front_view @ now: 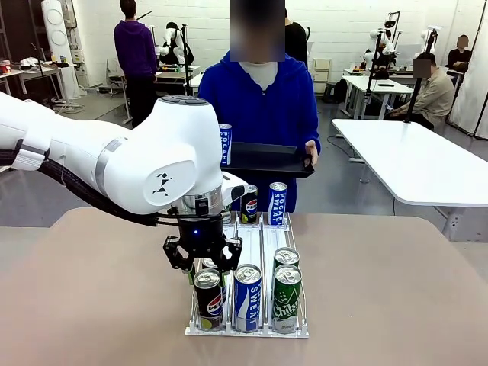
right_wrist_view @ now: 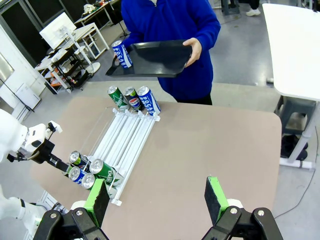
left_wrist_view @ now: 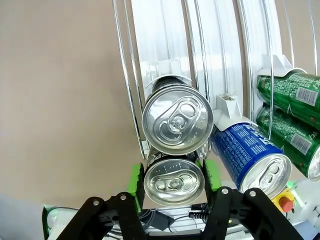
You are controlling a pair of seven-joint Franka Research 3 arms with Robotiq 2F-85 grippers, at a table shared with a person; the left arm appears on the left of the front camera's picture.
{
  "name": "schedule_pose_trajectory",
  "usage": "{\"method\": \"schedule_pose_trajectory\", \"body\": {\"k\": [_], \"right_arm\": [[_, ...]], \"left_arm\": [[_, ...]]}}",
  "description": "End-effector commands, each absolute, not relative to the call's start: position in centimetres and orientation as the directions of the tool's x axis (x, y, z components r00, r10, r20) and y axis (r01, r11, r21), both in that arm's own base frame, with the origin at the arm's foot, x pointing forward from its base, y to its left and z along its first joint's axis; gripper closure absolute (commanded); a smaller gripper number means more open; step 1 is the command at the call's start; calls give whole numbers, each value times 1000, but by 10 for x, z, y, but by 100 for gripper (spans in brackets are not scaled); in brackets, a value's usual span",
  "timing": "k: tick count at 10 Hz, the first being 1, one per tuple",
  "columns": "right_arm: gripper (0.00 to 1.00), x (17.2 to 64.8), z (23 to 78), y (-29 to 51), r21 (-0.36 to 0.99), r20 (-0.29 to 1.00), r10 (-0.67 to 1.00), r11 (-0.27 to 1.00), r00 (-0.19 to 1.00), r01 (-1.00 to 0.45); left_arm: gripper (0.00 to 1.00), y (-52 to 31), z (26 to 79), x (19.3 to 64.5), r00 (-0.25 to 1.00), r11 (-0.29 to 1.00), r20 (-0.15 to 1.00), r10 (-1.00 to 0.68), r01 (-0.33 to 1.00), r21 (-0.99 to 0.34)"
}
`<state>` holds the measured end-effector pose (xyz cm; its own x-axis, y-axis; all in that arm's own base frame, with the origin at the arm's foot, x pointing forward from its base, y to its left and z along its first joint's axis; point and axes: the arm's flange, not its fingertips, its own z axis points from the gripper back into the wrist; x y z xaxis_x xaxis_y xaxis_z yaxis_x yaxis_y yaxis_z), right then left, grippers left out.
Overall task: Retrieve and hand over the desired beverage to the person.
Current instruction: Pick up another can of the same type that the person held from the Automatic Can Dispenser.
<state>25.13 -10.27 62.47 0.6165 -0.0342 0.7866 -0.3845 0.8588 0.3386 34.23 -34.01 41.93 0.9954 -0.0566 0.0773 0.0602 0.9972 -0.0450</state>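
Left jaws closing on dark can point(left_wrist_view: 174, 182); right jaws apart — lifting could drag the neighbouring can point(left_wrist_view: 177, 119) off the rack point(left_wrist_view: 165, 40).

I take the left gripper point(front_view: 204, 267) as the reference point. Directly under it lies a tan tabletop point(front_view: 91, 305) with rounded corners. Beyond the gripper, past the tabletop's far edge, I see a smooth grey floor point(front_view: 99, 122). To the gripper's right and farther off stands a long white table point(front_view: 412, 160) on pale legs. Well behind that table, more white desks point(front_view: 374, 84) stand across the room. A white wall point(front_view: 343, 23) closes the far side, straight ahead of the gripper. Far off to its left stands a cluttered bench point(front_view: 34, 76). The lighting is bright and even, and the shadows are soft.
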Motion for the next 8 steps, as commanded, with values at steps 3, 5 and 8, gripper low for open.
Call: {"method": "schedule_pose_trajectory", "body": {"k": [3, 5, 8], "right_arm": [[0, 254, 622, -102, 351, 789, -37, 846, 613, -401], [0, 254, 622, -102, 351, 789, -37, 846, 613, -401], [0, 254, 622, -102, 351, 789, -37, 846, 613, -401]], "left_arm": [[100, -341, 418, 341, 998, 997, 37, -42, 44, -56], [97, -341, 425, 339, 999, 998, 28, -38, 39, -43], [97, -349, 511, 306, 993, 992, 56, -108, 111, -56]]}}
